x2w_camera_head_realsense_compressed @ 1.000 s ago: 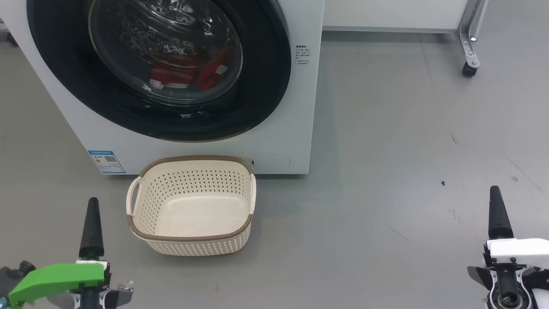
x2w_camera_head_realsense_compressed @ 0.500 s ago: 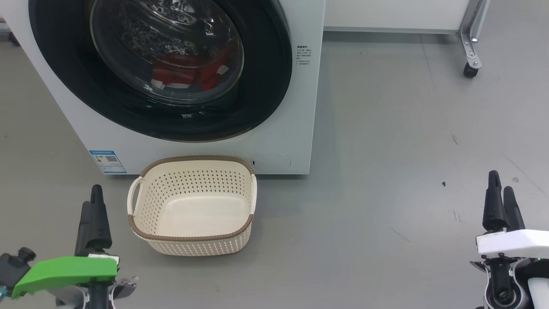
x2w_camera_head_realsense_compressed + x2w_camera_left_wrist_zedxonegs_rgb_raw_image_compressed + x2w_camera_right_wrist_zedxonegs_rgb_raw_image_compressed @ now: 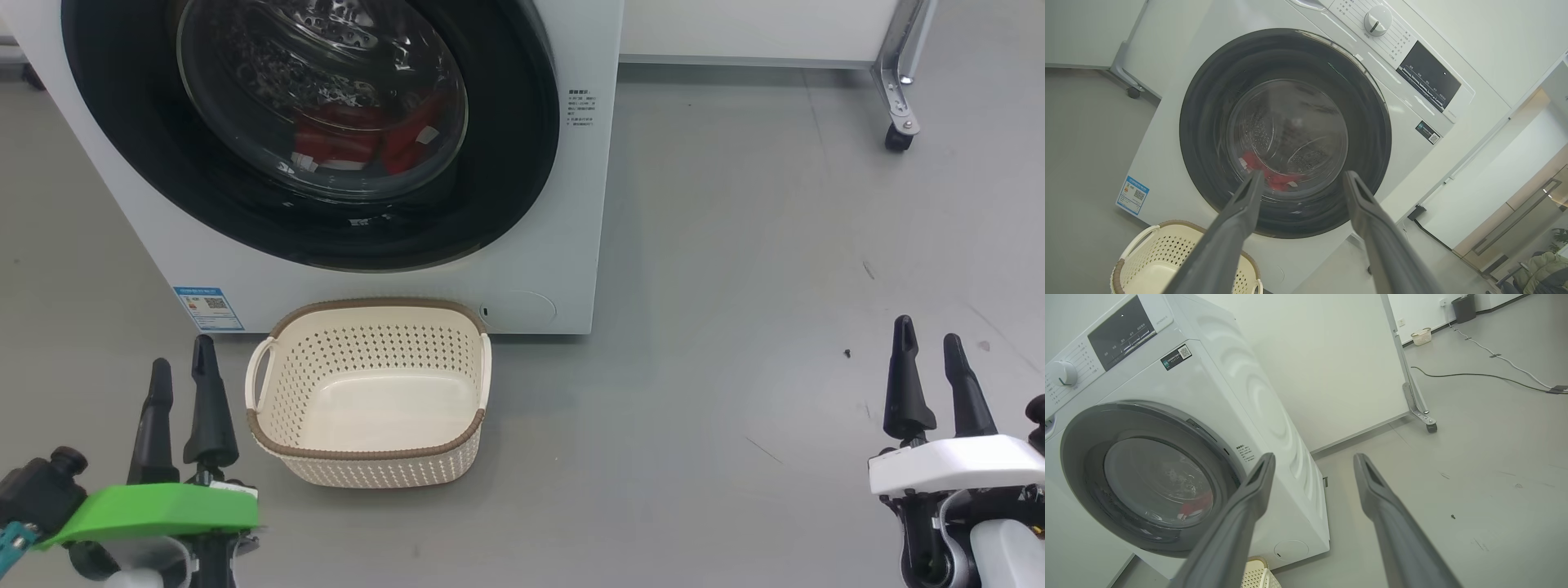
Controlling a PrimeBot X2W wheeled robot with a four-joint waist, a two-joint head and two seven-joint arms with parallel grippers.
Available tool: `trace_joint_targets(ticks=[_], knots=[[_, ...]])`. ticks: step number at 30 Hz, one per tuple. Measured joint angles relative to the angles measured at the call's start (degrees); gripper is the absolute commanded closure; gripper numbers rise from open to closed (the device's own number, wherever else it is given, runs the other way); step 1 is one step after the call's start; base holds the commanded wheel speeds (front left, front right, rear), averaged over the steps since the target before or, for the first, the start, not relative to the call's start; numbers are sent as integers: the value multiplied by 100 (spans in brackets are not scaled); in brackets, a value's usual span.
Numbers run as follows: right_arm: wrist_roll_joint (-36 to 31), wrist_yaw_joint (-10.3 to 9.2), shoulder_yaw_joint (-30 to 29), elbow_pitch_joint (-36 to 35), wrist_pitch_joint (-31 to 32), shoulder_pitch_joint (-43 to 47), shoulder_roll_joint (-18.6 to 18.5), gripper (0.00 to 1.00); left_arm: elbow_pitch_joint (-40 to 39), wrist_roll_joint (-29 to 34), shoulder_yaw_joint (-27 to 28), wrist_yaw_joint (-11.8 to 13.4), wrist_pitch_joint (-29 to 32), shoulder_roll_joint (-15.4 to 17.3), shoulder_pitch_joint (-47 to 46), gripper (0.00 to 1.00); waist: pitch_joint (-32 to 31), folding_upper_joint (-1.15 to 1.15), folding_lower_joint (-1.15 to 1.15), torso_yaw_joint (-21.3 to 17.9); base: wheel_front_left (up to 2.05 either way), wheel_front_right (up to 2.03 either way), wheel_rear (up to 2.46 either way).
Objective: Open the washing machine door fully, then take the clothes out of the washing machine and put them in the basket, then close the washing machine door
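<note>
The washing machine door point(image 3: 506, 163) is shut flat against the front of the washing machine point(image 3: 571, 245), its glossy black rim ringing the bulging glass. Through that glass we see the clothes point(image 3: 335, 139), red fabric with bits of white, lying low in the steel drum. In our left wrist view the same red heap shows at the bottom of the window, just above the tips of our two dark fingers point(image 3: 1241, 212).

The basket point(image 3: 375, 469) stands upright on the grey floor point(image 3: 735, 286) directly below the door, its far rim just beside the foot of the machine and its cream bottom bare. A small blue label point(image 3: 208, 307) sits at the machine's lower left corner and a round cover point(image 3: 526, 309) at its lower right.

Our left gripper point(image 3: 181, 353) hovers just left of the basket, near its loop handle, jaws apart and holding nothing. Our right gripper point(image 3: 927, 329) hangs over the floor at the right, well apart from machine and basket, jaws likewise spread with nothing between them.

Higher on the machine, the left wrist view shows a white dial point(image 3: 1377, 20) and a dark display panel point(image 3: 1429, 75). Past the machine's right side, a metal frame leg point(image 3: 896, 106) rests on a caster.
</note>
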Motion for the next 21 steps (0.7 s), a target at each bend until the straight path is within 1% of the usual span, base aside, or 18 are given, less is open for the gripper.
trace_joint_targets(ticks=[2, 4, 5, 6, 9, 11, 15, 21], knots=[[-183, -7, 47, 1, -46, 1, -10, 0, -26, 292, -46, 0, -47, 5, 0, 0, 1, 0, 0, 4, 0, 0, 0], [-417, -56, 100, 8, -87, 2, -38, 0, -16, 608, -119, 2, -80, 12, 1, 0, 3, 0, 0, 6, 0, 0, 0], [-601, -60, 129, 12, -132, 2, -57, 0, 13, 868, -203, 40, -108, 18, 4, 0, 7, 0, 0, 8, 0, 0, 0], [-704, -65, 148, 14, -137, 2, -58, 0, 36, 1012, -250, 52, -151, 19, 6, 0, 10, 0, 0, 9, 0, 0, 0], [-980, -156, 216, 32, -193, 3, -58, 0, 105, 1480, -356, 129, -199, 24, 14, 0, 19, 0, 0, 7, 0, 0, 0], [-1160, -169, 247, 58, -246, 3, -60, 0, 116, 1779, -412, 193, -231, 30, 15, 0, 26, 0, 0, 3, 0, 0, 0], [-1506, -249, 337, 130, -334, 3, -66, 0, 121, 2193, -514, 288, -327, 47, 15, 0, 45, 0, 0, -12, 0, 0, 0], [-2038, -308, 456, 244, -444, 3, -77, 0, 258, 2760, -815, 374, -434, 62, 15, 0, 64, 0, 0, -30, 0, 0, 0]])
